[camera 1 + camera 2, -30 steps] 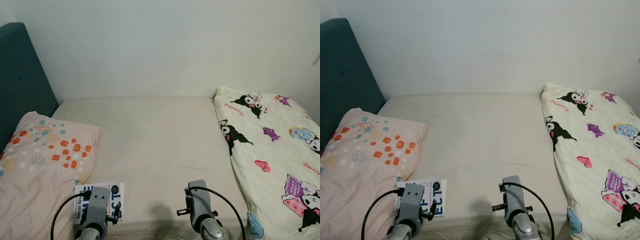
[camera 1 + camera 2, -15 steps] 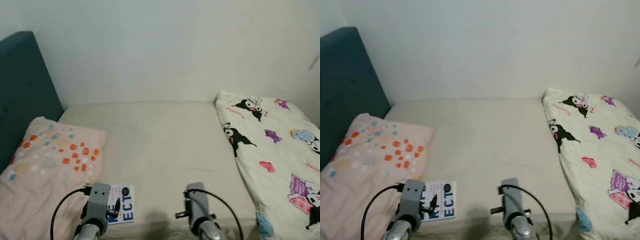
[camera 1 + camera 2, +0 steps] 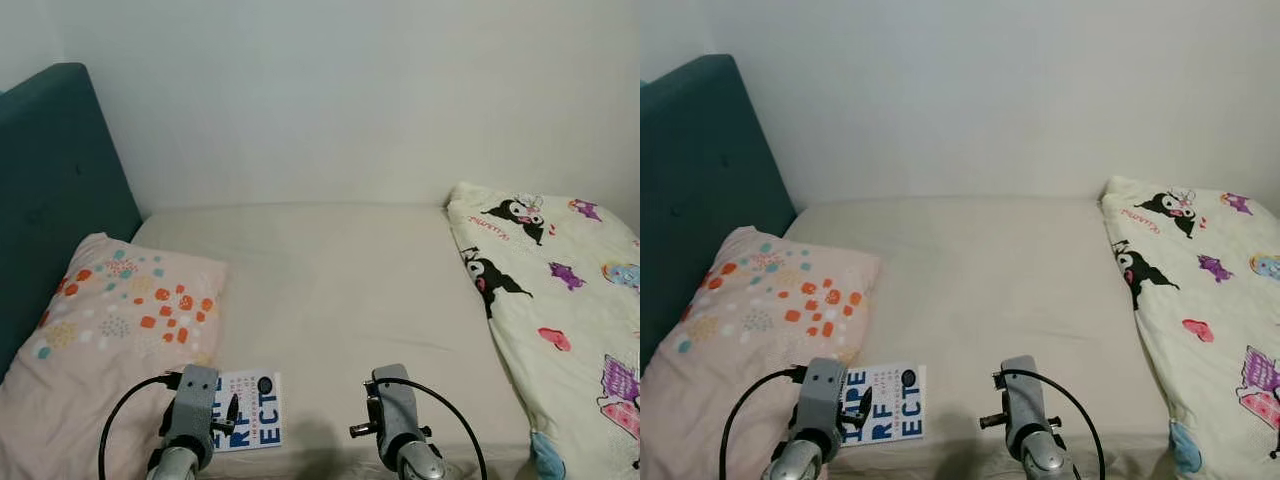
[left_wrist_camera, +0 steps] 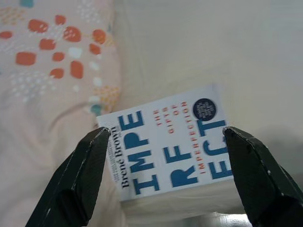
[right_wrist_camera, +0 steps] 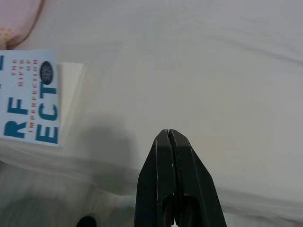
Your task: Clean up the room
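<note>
A white book with blue letters [image 3: 250, 423] lies at the bed's near edge, beside the spotted pink pillow [image 3: 110, 340]. My left gripper [image 4: 165, 137] hovers over the book [image 4: 170, 151], open, its fingers [image 4: 80, 175] spread narrower than the cover. The left wrist [image 3: 192, 415] covers part of the book from the head views. My right gripper [image 5: 169, 139] is shut and empty, above bare sheet to the right of the book [image 5: 31, 97]. A cartoon-print duvet [image 3: 560, 310] lies folded on the right side of the bed.
The cream mattress [image 3: 350, 280] stretches to a white wall [image 3: 330, 90] at the back. A dark teal headboard [image 3: 50, 190] stands on the left behind the pillow. Black cables loop from both wrists.
The camera has swung left and forward: the duvet slid toward the right edge and more headboard shows. The book now sits more fully in view under the left gripper.
</note>
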